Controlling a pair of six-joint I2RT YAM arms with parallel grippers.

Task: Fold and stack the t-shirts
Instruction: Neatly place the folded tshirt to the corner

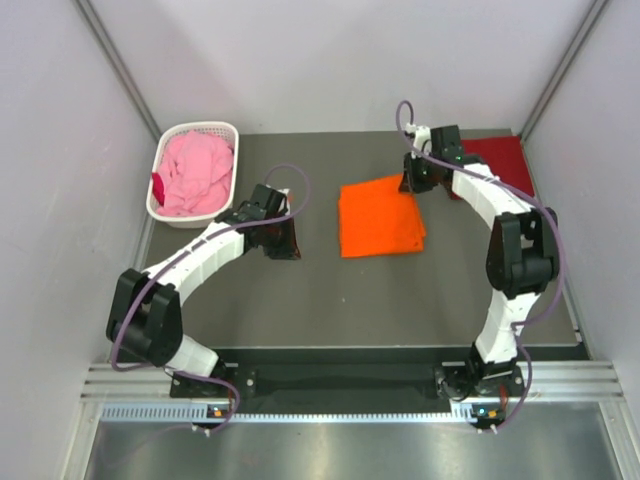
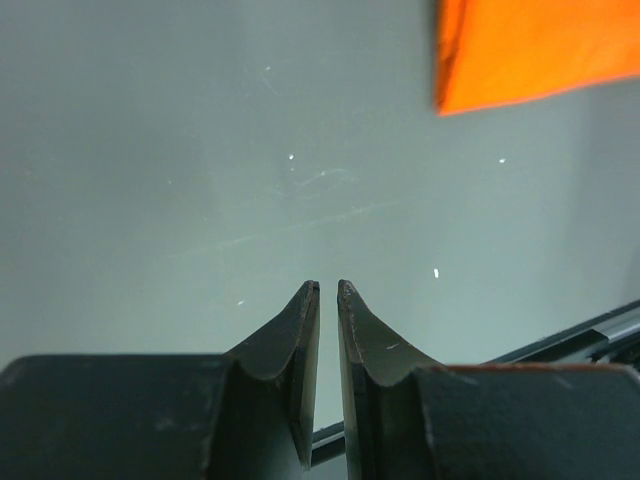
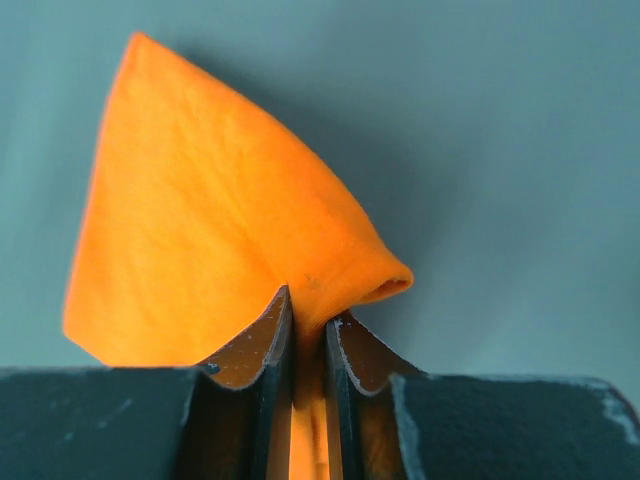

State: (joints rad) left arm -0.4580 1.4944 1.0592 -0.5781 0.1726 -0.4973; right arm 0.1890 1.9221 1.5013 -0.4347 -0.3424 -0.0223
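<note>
A bright orange t-shirt [image 1: 380,215] lies folded with one corner raised at the middle of the dark table. My right gripper [image 1: 412,183] is at its far right corner. The right wrist view shows this gripper [image 3: 308,305] shut on a pinched-up fold of the orange cloth [image 3: 200,200]. A dark red t-shirt [image 1: 497,160] lies at the far right, partly hidden behind the right arm. A pink t-shirt [image 1: 195,172] is bunched in the white basket [image 1: 222,128]. My left gripper [image 1: 284,245] hovers left of the orange shirt [image 2: 540,50], its jaws [image 2: 328,285] nearly together with nothing between them.
The white lattice basket stands at the table's far left corner against the wall. Pale walls close in the table on the left, right and back. A metal rail [image 1: 350,380] with both arm bases runs along the near edge.
</note>
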